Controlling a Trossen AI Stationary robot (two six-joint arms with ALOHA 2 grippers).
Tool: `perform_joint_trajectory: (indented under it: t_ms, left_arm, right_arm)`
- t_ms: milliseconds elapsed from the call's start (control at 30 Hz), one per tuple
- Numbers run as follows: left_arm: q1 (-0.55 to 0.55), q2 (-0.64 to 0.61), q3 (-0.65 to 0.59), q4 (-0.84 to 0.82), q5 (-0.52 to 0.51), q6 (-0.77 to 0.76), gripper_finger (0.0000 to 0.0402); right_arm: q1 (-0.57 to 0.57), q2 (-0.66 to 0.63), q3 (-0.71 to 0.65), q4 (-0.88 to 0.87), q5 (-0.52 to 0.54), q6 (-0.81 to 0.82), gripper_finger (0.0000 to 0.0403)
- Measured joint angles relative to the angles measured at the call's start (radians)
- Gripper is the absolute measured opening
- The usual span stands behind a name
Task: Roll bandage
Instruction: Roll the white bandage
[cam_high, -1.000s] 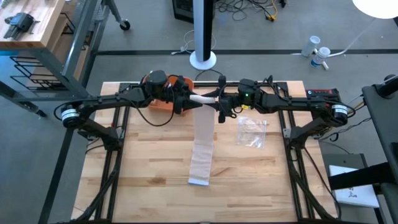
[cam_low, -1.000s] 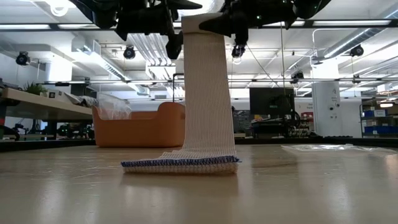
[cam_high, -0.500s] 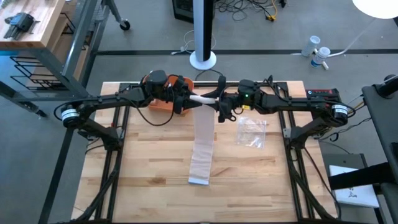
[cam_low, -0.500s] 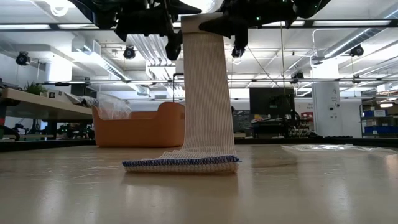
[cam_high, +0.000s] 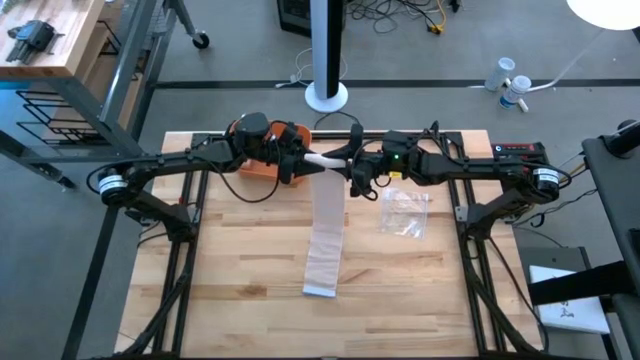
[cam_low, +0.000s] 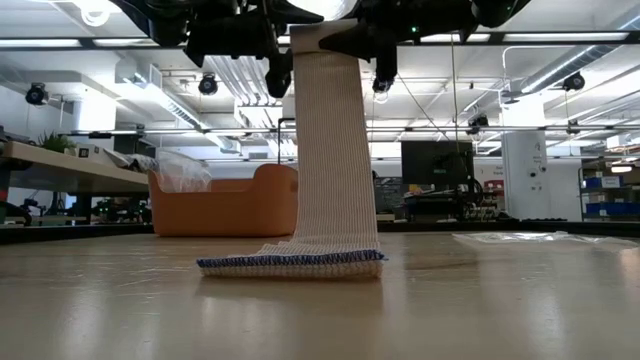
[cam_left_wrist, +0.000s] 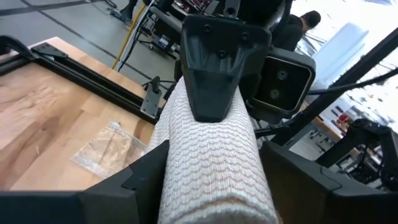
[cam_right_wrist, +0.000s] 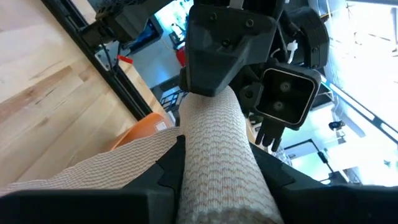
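Observation:
A beige ribbed bandage hangs from a rolled-up end held high over the table's far middle. Its strip drops straight down, and its blue-edged lower end lies flat on the wood. My left gripper is shut on the roll's left end. My right gripper is shut on the roll's right end, facing the left one. My left gripper pinches the roll's left end between its two fingers, coming level from the table's left, along the roll's axis. The roll is lifted clear, lying level. My right gripper pinches the roll's right end between its two fingers, coming level from the table's right, along the roll. The loose strip hangs below the roll, fairly straight.
An orange bowl stands at the far edge behind my left gripper, and shows in the low view as an orange bowl left of the strip. A clear plastic bag lies right of the bandage.

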Motion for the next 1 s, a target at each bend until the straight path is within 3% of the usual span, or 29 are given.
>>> perform_joint_trajectory:
  t_ms: [133, 267, 433, 800, 900, 1000]
  left_arm:
    - [0.000, 0.000, 0.000, 0.000, 0.007, 0.008, 0.0201]
    - [0.000, 0.000, -0.001, -0.002, -0.009, 0.009, 0.0149]
    - [0.000, 0.000, -0.002, -0.005, -0.010, 0.010, 0.0093]
    - [-0.001, 0.000, -0.003, -0.005, -0.005, 0.029, 0.0099]
    - [-0.001, 0.000, -0.003, -0.004, -0.005, 0.104, 0.0087]
    - [-0.001, -0.005, -0.002, -0.004, -0.009, 0.227, 0.0082]
  right_arm:
    - [0.000, 0.000, 0.000, 0.001, -0.002, -0.008, 0.0105]
    - [0.002, 0.000, 0.000, 0.001, -0.001, -0.007, 0.0106]
    - [0.009, -0.001, 0.000, -0.006, 0.007, 0.051, 0.0133]
    - [0.048, -0.003, 0.000, -0.030, 0.011, 0.274, 0.0218]
    - [0.061, -0.012, 0.001, -0.033, 0.011, 0.409, 0.0247]
    - [0.063, -0.033, 0.002, -0.034, 0.005, 0.642, 0.0272]
